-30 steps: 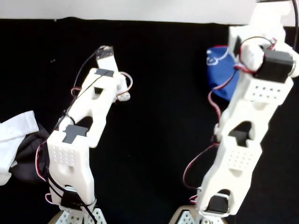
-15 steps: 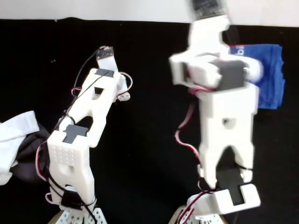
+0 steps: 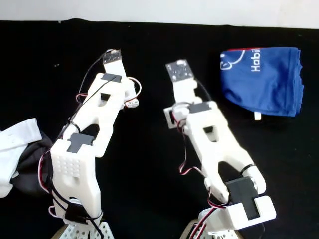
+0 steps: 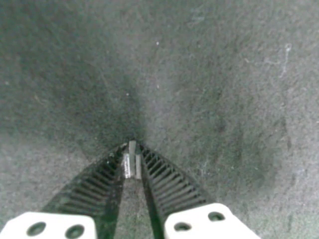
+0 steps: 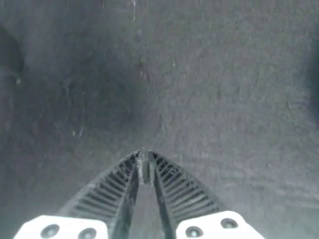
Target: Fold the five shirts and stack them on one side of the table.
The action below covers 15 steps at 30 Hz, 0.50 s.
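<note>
A folded blue shirt (image 3: 264, 79) lies at the back right of the black table. A heap of white and dark shirts (image 3: 20, 154) sits at the left edge. The left arm (image 3: 97, 124) stretches over the middle-left of the table, and my left gripper (image 4: 131, 149) is shut over bare black cloth, holding nothing. The right arm (image 3: 209, 139) lies low over the table's middle, pointing toward the back. My right gripper (image 5: 143, 158) is shut too, with nothing between its fingers, a short way from the blue shirt.
The black tablecloth (image 3: 159, 64) covers the whole table, with a pale wall strip along the back edge. Red and black cables (image 3: 187, 159) loop beside the right arm.
The right arm has swung down from raised in front of the blue shirt to low over the table's middle, uncovering the shirt. The left arm has kept still.
</note>
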{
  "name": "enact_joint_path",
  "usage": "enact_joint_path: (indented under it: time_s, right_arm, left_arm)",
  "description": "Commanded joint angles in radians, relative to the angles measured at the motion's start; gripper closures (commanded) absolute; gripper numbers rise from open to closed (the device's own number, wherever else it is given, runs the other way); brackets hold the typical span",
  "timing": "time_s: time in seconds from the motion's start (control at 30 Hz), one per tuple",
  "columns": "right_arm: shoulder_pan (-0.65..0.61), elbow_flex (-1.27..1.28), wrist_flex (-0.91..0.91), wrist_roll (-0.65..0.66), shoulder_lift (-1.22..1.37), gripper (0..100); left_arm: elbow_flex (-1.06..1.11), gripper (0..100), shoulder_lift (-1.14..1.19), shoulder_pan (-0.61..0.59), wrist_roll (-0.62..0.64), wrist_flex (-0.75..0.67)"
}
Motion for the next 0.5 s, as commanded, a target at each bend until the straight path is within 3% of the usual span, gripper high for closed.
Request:
enact_joint_path:
  time_s: [0.0,0.47]
  right_arm:
    - [-0.005,0.067,-0.114,-0.005,-0.035,99.3]
    - [-0.005,0.255,-0.361,-0.005,-0.033,99.0]
  left_arm:
    - [-0.019,99,0.002,-0.013,0.008,-0.012]
    - [-0.028,97,-0.004,-0.007,0.003,0.012]
